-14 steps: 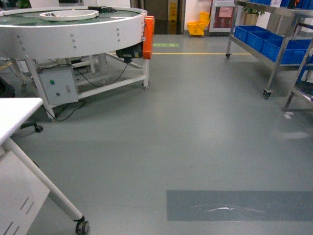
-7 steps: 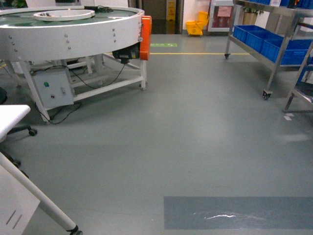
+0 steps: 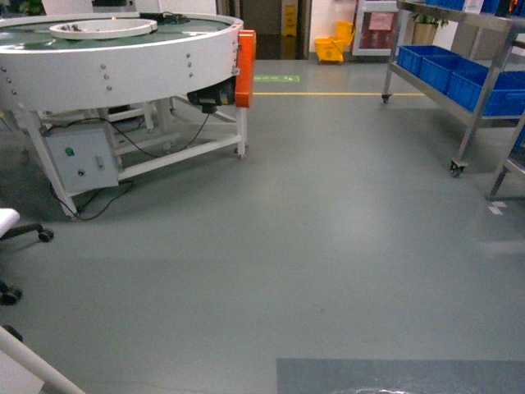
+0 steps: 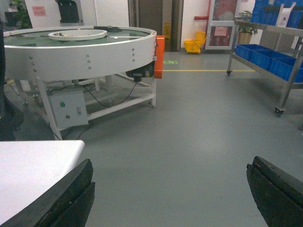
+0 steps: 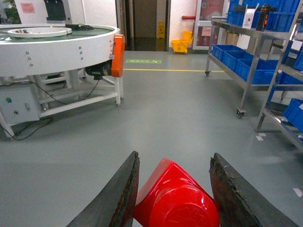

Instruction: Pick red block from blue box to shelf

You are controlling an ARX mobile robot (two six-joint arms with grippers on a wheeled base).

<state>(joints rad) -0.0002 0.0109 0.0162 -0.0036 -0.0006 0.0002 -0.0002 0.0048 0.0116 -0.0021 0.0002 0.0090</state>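
In the right wrist view my right gripper is shut on the red block, a glossy cube held tilted between the two dark fingers with its round stud facing the camera. My left gripper hangs open over bare floor with nothing between its fingers. The shelf, a steel rack on casters, stands at the far right; it also shows as the shelf and the shelf in the wrist views. The blue box is on the shelf. Neither gripper shows in the head view.
A round white conveyor table with a grey control box fills the left. Dark blue crates sit on the rack. A white table corner and chair casters are near left. A yellow mop bucket stands far back.
The head view has travelled forward over the floor. The white table has slid out at lower left, the dark floor patch has dropped to the bottom edge, and the rack sits slightly further right.
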